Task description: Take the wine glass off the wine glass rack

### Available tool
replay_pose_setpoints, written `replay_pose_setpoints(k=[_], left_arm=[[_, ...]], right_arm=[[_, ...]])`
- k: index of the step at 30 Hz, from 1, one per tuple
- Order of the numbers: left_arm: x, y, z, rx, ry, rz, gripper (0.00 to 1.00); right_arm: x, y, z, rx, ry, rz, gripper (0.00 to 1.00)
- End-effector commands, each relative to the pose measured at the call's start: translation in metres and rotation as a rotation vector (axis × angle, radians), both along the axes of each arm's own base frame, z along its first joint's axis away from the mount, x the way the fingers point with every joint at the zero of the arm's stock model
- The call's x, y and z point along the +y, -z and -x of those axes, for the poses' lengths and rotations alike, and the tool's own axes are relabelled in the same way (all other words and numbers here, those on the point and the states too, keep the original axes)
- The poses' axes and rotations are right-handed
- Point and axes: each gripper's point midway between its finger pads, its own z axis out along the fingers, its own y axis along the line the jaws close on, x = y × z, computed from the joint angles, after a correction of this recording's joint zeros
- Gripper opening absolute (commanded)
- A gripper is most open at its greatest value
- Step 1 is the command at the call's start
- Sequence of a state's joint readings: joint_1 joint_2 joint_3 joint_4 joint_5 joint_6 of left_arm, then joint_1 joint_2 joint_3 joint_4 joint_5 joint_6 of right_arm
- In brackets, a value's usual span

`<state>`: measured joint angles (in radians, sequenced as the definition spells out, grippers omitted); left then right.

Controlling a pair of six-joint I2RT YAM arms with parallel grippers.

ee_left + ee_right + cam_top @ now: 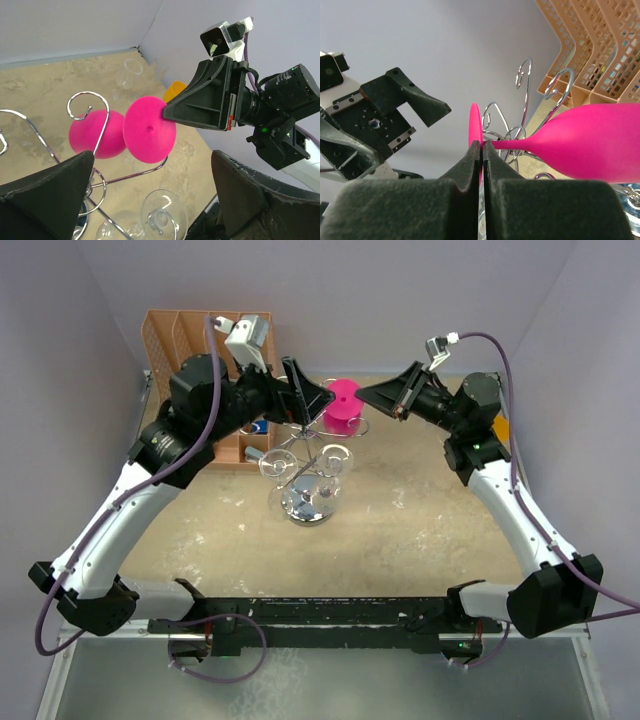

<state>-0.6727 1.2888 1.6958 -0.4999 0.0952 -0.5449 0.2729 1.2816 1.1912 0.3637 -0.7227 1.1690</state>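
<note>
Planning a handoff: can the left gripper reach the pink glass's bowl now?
Probably yes: the left gripper is open facing the bowl, though a rack wire curls across it; the right gripper holds the foot.

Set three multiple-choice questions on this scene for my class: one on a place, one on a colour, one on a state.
1. Where in the top view does the orange organizer stand? A back left; B back right; C front middle.
2. What colour is the wine glass that the right gripper pinches? A clear; B pink; C blue.
3. How does the left gripper stand? A open; B shut on a glass; C shut on the rack.
Answers: 1 A, the top view shows it at the back left. 2 B, the right wrist view shows its pink foot between the shut fingers. 3 A, its fingers stand wide apart in the left wrist view.
</note>
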Motion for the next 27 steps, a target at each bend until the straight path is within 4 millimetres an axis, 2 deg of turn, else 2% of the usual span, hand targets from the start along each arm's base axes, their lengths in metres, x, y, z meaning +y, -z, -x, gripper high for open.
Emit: replay_pose_setpoints(k=[1,8,17,19,23,27], left_arm=[[-0.017,-0.033,0.006,-0.033,0.085,0.113,0.95],[-0.047,-0.044,0.011,0.023,0.218,0.275,0.83],[-0.069,-0.068,0.019,0.067,0.361,0.501,0.65],[-0.073,-0.076,0.024,0.063,0.405,0.548,0.56],[-0.081,-0.076,0.03,0.081,0.451,0.577,0.42],[-0.086,-0.072,0.034,0.091,0.467,0.576,0.4]], right_arm=[[-0.02,-0.054,0.007,-0.164,0.107,-0.043,0.0],[-0.044,-0.067,0.014,-0.234,0.209,-0.017,0.0],[-0.053,-0.096,0.042,-0.364,0.227,-0.029,0.0],[-0.055,-0.1,0.048,-0.383,0.232,-0.038,0.0],[-0.057,-0.109,0.058,-0.425,0.234,-0.051,0.0],[-0.059,-0.116,0.062,-0.452,0.246,-0.057,0.0]])
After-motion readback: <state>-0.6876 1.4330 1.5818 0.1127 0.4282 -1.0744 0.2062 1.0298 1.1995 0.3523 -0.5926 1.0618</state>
